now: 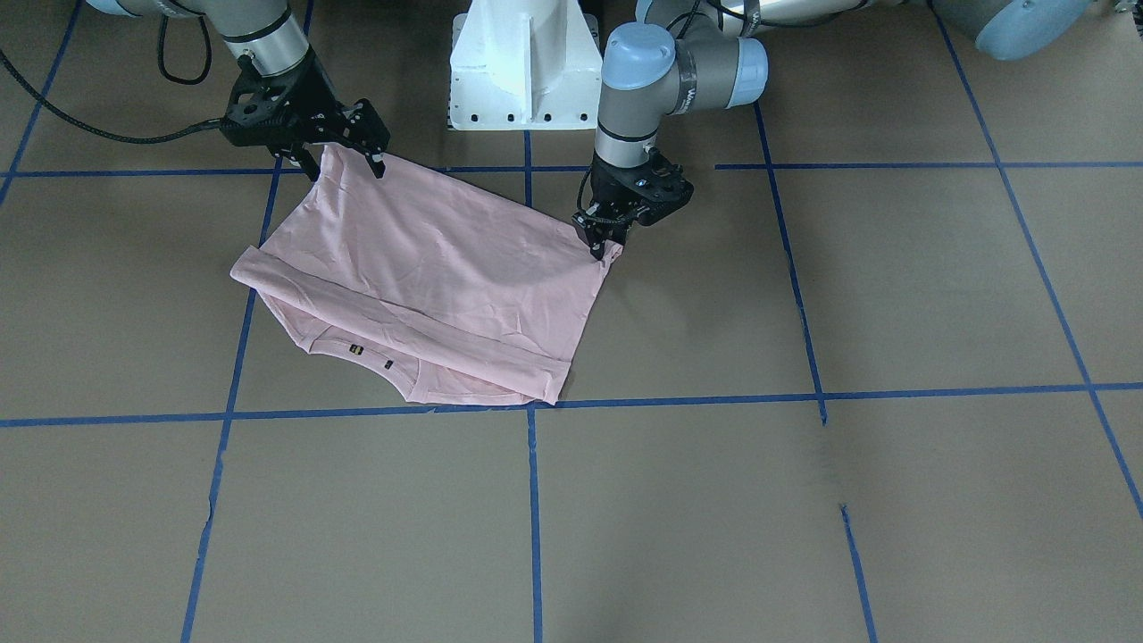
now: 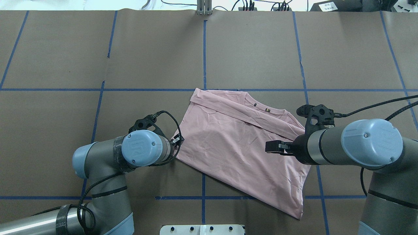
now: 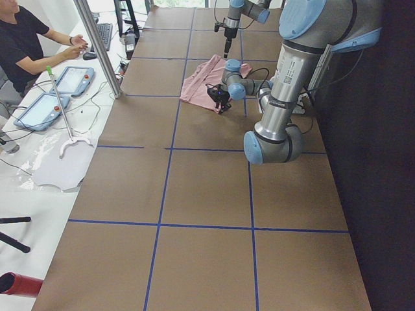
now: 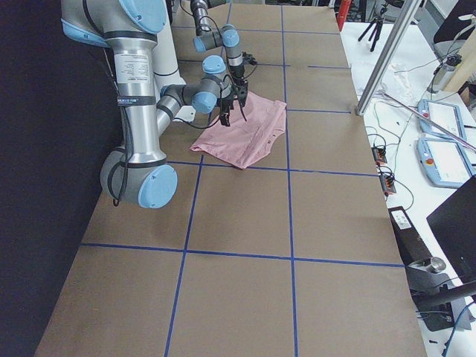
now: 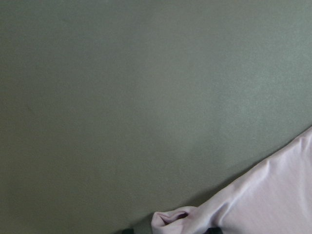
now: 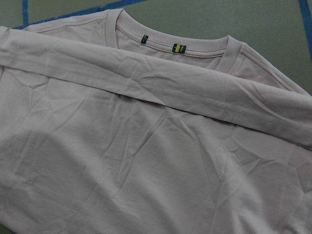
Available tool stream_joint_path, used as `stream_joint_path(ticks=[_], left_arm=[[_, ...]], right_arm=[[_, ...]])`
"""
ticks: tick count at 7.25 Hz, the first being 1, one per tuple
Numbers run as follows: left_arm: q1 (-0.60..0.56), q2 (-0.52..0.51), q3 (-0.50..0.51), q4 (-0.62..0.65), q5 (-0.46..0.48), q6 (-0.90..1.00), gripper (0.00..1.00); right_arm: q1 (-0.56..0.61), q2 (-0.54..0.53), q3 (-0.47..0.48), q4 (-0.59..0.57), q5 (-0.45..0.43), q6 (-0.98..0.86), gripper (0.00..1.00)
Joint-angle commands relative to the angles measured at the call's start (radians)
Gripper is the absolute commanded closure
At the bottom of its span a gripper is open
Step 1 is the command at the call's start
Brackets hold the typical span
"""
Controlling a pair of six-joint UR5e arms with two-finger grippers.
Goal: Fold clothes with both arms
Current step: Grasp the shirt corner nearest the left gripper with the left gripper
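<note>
Brown table (image 1: 804, 500), T-shirt (image 1: 429, 259) corner pinched by left fingers (image 1: 596, 243) — right fingers (image 1: 379, 163) spread above

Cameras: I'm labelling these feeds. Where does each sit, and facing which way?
Front-facing: across the table, faces the base; left arm, right arm.
Overhead: behind the base, looks down; both arms.
Exterior left: table's end; left arm near.
Exterior right: opposite end; right arm near.
Left wrist: looks down at shirt corner; no arm.
Right wrist: looks down at collar; no arm.
All show the shirt.

T-shirt (image 2: 228, 143) on table (image 2: 65, 49), before pedestal (image 1: 522, 71); left hand (image 1: 600, 246) at one corner, right hand (image 1: 344, 165) at another.
</note>
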Motion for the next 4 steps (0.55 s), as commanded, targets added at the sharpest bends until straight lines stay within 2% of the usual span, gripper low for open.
stream_joint_path(ticks=[1,4], left_arm=[[-0.009,0.0,-0.004,0.0,-0.001,0.007,1.0],[-0.036,-0.002,-0.006,-0.002,-0.001,0.008,1.0]], right_arm=[[-0.001,0.0,-0.001,0.0,0.0,0.002,0.0],[0.0,-0.003,-0.001,0.0,-0.002,0.002,0.0]])
